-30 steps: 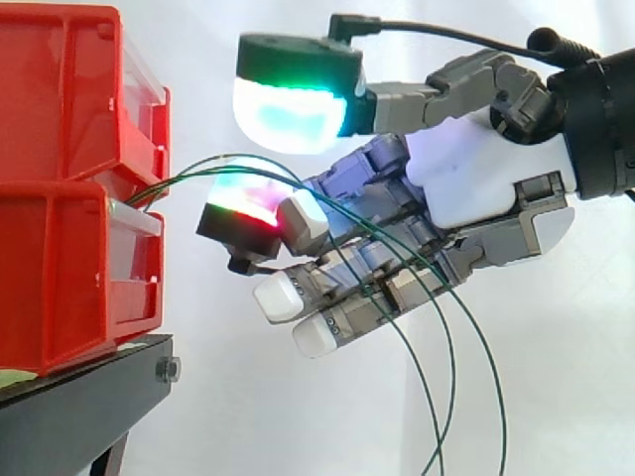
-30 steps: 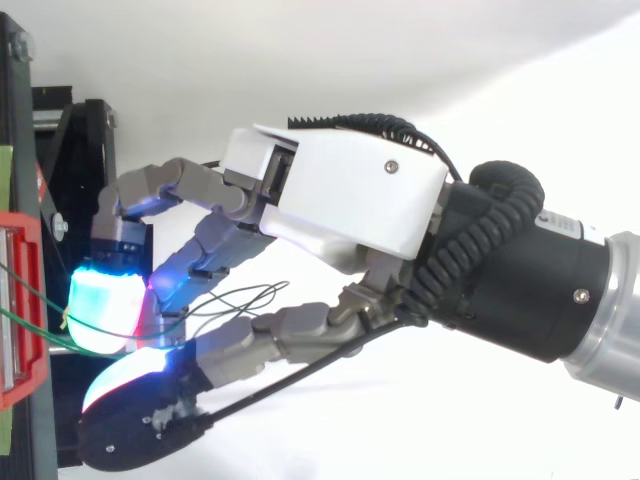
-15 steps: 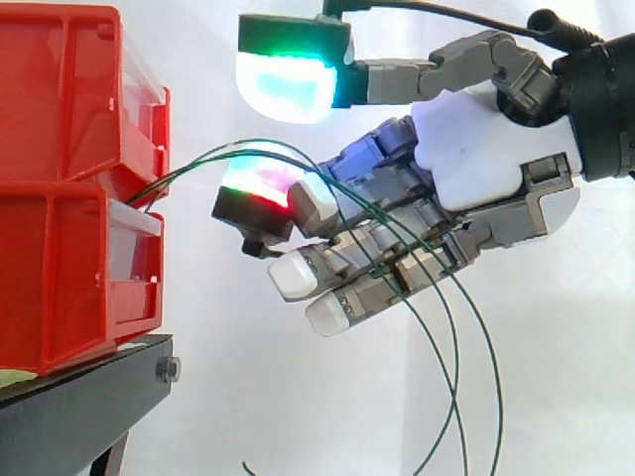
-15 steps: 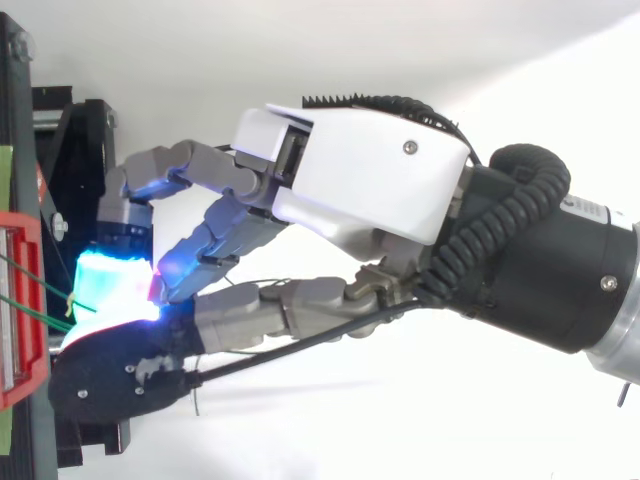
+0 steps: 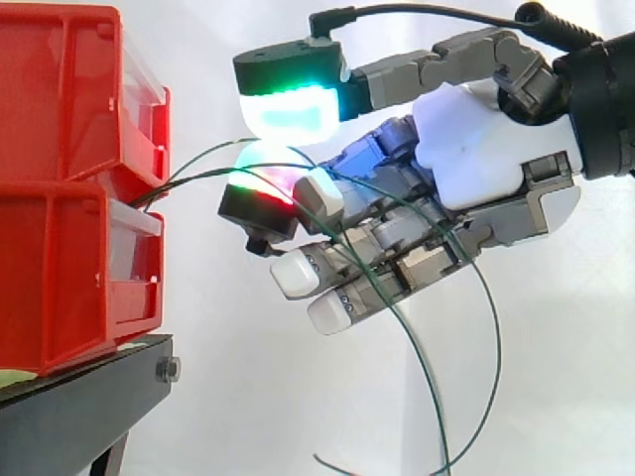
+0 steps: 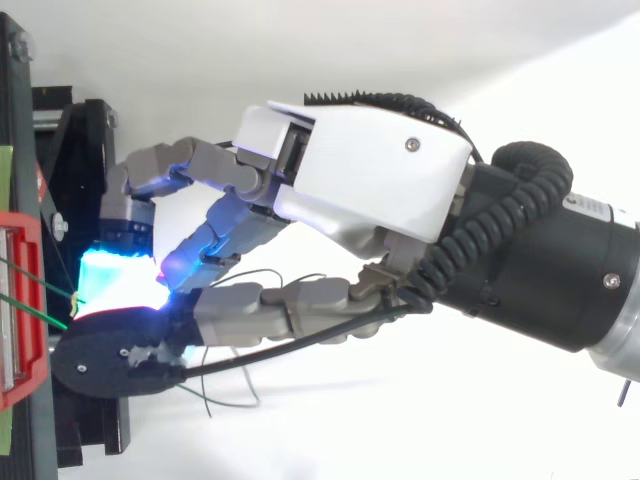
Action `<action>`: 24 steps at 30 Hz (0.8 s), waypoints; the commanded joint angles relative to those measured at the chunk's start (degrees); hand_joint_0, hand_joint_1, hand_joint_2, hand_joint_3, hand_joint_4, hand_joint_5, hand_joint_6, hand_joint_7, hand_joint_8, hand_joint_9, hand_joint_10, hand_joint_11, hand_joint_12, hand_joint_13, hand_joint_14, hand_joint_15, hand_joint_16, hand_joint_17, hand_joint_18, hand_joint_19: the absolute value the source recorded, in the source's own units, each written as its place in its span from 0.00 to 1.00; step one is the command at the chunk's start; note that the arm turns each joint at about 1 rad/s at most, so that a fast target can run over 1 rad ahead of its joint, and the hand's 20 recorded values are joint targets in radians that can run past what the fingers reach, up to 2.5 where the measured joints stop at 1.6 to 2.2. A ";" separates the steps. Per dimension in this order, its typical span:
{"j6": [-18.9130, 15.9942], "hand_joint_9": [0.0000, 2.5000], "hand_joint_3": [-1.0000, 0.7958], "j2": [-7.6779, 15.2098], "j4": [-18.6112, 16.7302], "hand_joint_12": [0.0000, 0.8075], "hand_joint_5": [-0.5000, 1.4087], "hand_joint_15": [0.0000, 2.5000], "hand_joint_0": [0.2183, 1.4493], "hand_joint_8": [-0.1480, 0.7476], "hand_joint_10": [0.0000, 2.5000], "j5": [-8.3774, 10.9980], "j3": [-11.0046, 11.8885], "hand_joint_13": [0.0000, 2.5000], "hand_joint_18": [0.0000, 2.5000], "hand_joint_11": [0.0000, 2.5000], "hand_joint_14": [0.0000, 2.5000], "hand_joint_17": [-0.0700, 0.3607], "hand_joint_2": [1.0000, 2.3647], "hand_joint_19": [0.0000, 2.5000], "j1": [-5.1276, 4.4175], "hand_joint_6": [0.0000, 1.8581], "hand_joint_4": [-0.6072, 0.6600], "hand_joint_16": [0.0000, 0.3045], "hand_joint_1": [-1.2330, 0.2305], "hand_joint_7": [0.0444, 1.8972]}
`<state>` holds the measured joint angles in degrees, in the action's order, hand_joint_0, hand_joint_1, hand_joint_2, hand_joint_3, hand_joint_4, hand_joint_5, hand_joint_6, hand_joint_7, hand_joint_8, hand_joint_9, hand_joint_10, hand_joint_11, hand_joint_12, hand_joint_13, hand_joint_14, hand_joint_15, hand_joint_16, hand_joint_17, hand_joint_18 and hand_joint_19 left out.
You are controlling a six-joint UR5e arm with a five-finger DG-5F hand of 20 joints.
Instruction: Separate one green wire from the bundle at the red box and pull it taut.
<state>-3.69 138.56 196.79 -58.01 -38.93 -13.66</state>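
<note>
step in hand: separating and grabbing. hand (image 5: 486,169) sits just off the red box (image 5: 60,278). thumb pad (image 5: 293,107) is closed down onto the top finger pad (image 5: 260,193). one green wire (image 5: 205,151) comes out of the gap between the stacked bins and runs up into that nip. reads as a pinch, can't tell how firm.

lower fingers (image 5: 298,276) are half-curled and pressed together, gripping nothing. the rest of the bundle (image 5: 184,179) passes just under the pinch, drapes across them, then hangs in slack loops toward the bottom of the side view.

status, my read: one wire looks singled out but isn't taut yet, it arcs upward between box and pads.

next move: draw the hand back away from the box along the wire's line, with the pinch closed, until the arc flattens.

risks:
- a second wire lies close to the pads and over the lower fingers, so it could get dragged along
- a thin wire between thick pads may slip
- the anchor inside the box is hidden, so pull gently
</note>
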 commanded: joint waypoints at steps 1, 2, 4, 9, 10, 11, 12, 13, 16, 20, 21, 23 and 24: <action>0.00 0.41 0.55 -0.13 0.00 0.55 0.18 0.14 0.31 0.57 0.01 0.00 0.00 0.32 0.31 0.40 0.00 0.43 0.02 0.18 0.04 0.45 0.57 0.17 0.32 0.75; 0.00 0.41 0.54 -0.13 0.00 0.55 0.18 0.14 0.31 0.56 0.01 0.00 0.00 0.32 0.30 0.40 0.00 0.43 0.02 0.18 0.04 0.45 0.57 0.17 0.31 0.74; 0.00 0.39 0.32 -0.13 0.18 0.55 0.19 0.14 0.28 0.55 0.01 0.00 0.00 0.31 0.28 0.39 0.00 0.43 0.00 0.18 0.04 0.42 0.64 0.17 0.33 0.71; 0.09 0.39 0.28 -0.13 0.18 0.55 0.19 0.14 0.26 0.56 0.01 0.00 0.00 0.31 0.28 0.37 0.00 0.44 0.00 0.18 -0.05 0.41 0.65 0.17 0.39 0.70; 0.09 0.39 0.28 -0.13 0.26 0.55 0.19 0.14 0.26 0.56 0.01 0.00 0.00 0.31 0.29 0.37 0.00 0.44 0.00 0.18 -0.05 0.41 0.65 0.17 0.39 0.70; 0.09 0.39 0.28 -0.13 0.26 0.55 0.19 0.14 0.26 0.56 0.01 0.00 0.00 0.31 0.29 0.37 0.00 0.44 0.00 0.18 -0.05 0.41 0.65 0.17 0.39 0.69; 0.09 0.39 0.28 -0.13 0.26 0.55 0.19 0.14 0.27 0.56 0.01 0.00 0.00 0.31 0.29 0.37 0.00 0.43 0.00 0.18 -0.05 0.41 0.65 0.17 0.40 0.71; 0.09 0.40 0.29 -0.13 0.26 0.55 0.19 0.14 0.30 0.56 0.01 0.00 0.00 0.31 0.29 0.38 0.00 0.43 0.00 0.18 -0.05 0.41 0.65 0.17 0.39 0.72; 0.09 0.40 0.39 -0.13 0.26 0.54 0.19 0.14 0.32 0.56 0.01 0.00 0.00 0.31 0.29 0.38 0.00 0.43 0.01 0.18 -0.05 0.40 0.62 0.17 0.36 0.78; 0.09 0.40 0.49 -0.13 0.26 0.55 0.18 0.14 0.30 0.56 0.01 -0.09 0.00 0.31 0.29 0.39 0.00 0.43 0.02 0.18 0.04 0.45 0.62 0.17 0.35 0.76; 0.09 0.41 0.52 -0.13 0.26 0.55 0.18 0.14 0.30 0.57 0.01 -0.09 0.00 0.31 0.29 0.39 0.00 0.43 0.02 0.18 -0.05 0.46 0.61 0.17 0.35 0.76; 0.09 0.41 0.54 -0.13 0.26 0.55 0.18 0.14 0.30 0.57 0.01 -0.17 0.00 0.31 0.30 0.39 0.00 0.43 0.02 0.18 -0.05 0.46 0.59 0.17 0.34 0.76; 0.09 0.42 0.56 -0.13 0.26 0.56 0.19 0.14 0.30 0.58 0.01 -0.26 0.00 0.32 0.31 0.40 0.00 0.44 0.02 0.17 0.04 0.46 0.57 0.17 0.34 0.76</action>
<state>-3.60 138.43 197.05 -58.10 -38.94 -13.70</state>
